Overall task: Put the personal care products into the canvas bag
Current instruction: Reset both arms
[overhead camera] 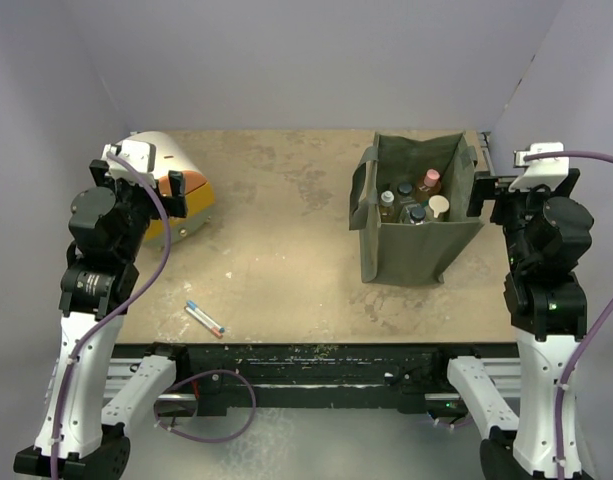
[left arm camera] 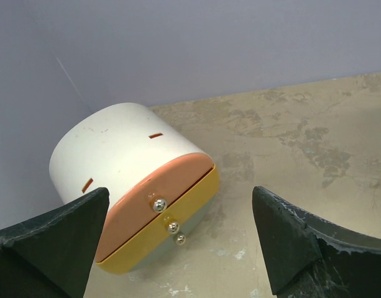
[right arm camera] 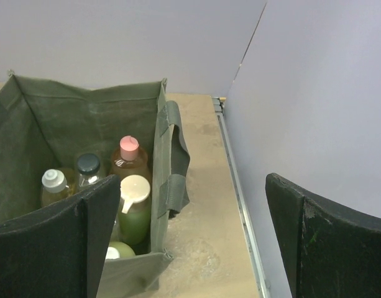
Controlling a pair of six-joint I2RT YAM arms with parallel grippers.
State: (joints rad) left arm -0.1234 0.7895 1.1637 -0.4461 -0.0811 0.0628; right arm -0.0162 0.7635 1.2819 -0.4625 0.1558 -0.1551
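You have open tabletop (overhead camera: 286,225) between the domed box (overhead camera: 186,170) at far left and the canvas bag (overhead camera: 406,250); the bag's right side sits close to the wall (right arm camera: 314,93), leaving a narrow strip

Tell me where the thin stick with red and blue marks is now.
In the top view the stick lies near the front edge of the table, on the left, just right of the left arm and nearer than the white and orange domed box.

The table (overhead camera: 286,220) is covered from above and behind by the top external camera. The canvas bag (overhead camera: 411,250) is framed closely from its right by the right wrist camera; the domed box (left arm camera: 122,149), well left of the bag, by the left wrist camera. Both are shared with the top view.
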